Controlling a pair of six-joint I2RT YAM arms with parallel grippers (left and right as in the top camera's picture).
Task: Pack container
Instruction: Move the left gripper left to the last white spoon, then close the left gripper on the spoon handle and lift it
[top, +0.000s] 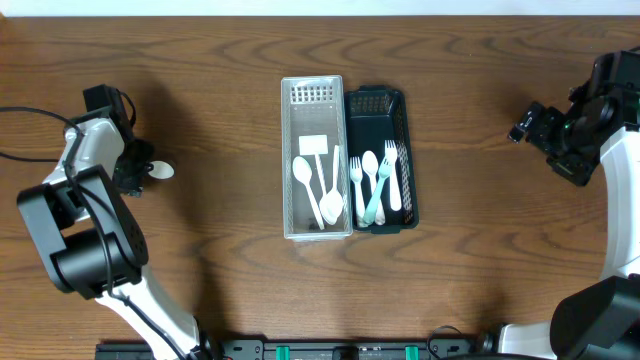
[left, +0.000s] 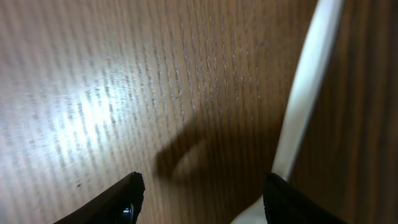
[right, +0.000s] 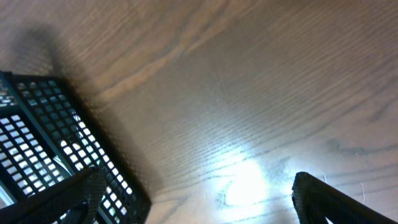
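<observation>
A clear white basket (top: 291, 150) at the table's middle holds white spoons (top: 318, 190) and a flat white utensil. A dark green basket (top: 405, 130) beside it on the right holds several pale forks (top: 372, 185). A loose white spoon (top: 160, 171) lies on the table at far left. My left gripper (top: 138, 172) is down at that spoon. In the left wrist view its fingers (left: 204, 180) are open, and the spoon's handle (left: 308, 93) runs just inside the right finger. My right gripper (top: 527, 124) hangs open and empty at far right; its fingers (right: 199, 177) are wide apart over bare wood.
The wooden table (top: 220, 90) ends at its back edge along the top of the overhead view. A black cable (top: 35, 112) trails at the left arm. The dark basket's corner (right: 37, 143) shows at the left of the right wrist view.
</observation>
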